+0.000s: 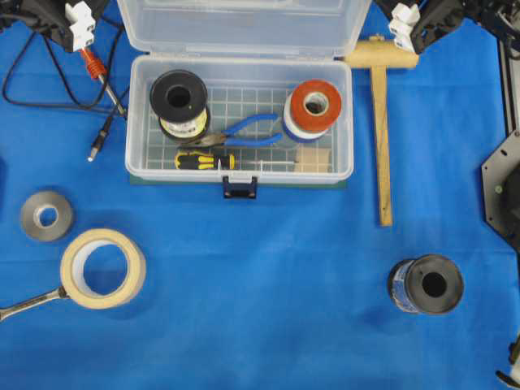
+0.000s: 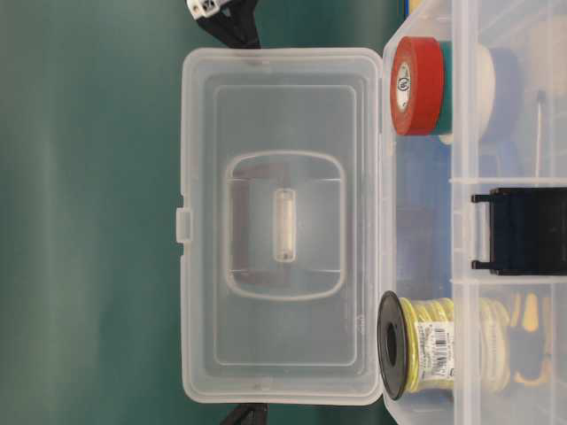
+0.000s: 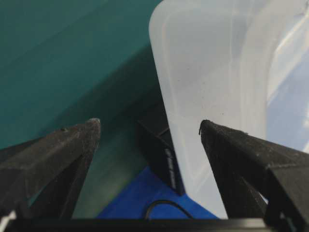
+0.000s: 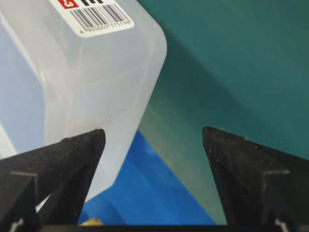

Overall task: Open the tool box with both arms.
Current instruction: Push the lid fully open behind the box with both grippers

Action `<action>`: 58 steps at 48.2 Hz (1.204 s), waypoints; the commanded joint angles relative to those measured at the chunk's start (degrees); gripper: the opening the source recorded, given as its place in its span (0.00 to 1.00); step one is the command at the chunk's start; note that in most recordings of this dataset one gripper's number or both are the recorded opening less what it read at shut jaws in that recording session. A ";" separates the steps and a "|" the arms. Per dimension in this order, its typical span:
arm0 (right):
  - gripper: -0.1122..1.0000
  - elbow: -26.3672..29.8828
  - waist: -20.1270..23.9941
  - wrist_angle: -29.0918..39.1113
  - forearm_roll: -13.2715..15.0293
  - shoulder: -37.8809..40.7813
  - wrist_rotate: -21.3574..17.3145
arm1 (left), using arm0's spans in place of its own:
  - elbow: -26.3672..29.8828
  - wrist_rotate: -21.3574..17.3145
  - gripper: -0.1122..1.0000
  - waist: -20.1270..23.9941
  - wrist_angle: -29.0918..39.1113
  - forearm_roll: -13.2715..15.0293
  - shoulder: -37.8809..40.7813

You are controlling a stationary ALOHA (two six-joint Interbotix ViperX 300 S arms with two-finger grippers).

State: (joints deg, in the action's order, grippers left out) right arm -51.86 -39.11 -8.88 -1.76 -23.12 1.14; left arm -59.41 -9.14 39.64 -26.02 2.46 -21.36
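Both grippers, left (image 3: 149,126) and right (image 4: 153,133), gape empty at the raised lid's (image 2: 283,226) 2 back corners. With the tool box (image 1: 239,130) already open on the blue cloth (image 1: 260,309), I judge only withdrawal remains.

Counter (image 1: 268,325) covered in blue cloth. Tool box (image 1: 240,173) sits at top centre, lid open, on a green base. Wooden mallet (image 1: 383,122) lies just right of the box, head at top, handle running down. Black spool (image 1: 426,285) lower right, well apart from the rest. Left side: grey tape roll (image 1: 46,216), and below it a beige tape roll (image 1: 103,267). A wrench (image 1: 28,304) lies touching the beige roll, its end passing out at the left edge. Black cables with a red plug (image 1: 96,67) upper left, near the box.
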 commanded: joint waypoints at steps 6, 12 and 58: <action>0.87 3.96 1.41 -1.23 0.26 2.02 -0.18 | 3.78 0.00 0.92 -0.18 0.18 -0.53 0.88; 0.87 4.04 0.44 -1.14 0.26 2.37 -0.26 | 4.57 0.00 0.92 1.05 1.05 -0.53 1.76; 0.87 0.26 -5.19 1.23 0.18 -0.62 -0.53 | 1.93 -1.76 0.92 5.27 4.83 -0.53 0.00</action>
State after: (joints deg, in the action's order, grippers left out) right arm -51.24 -43.59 -7.91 -1.67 -21.27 0.62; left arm -57.13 -10.81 44.30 -21.01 2.11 -19.34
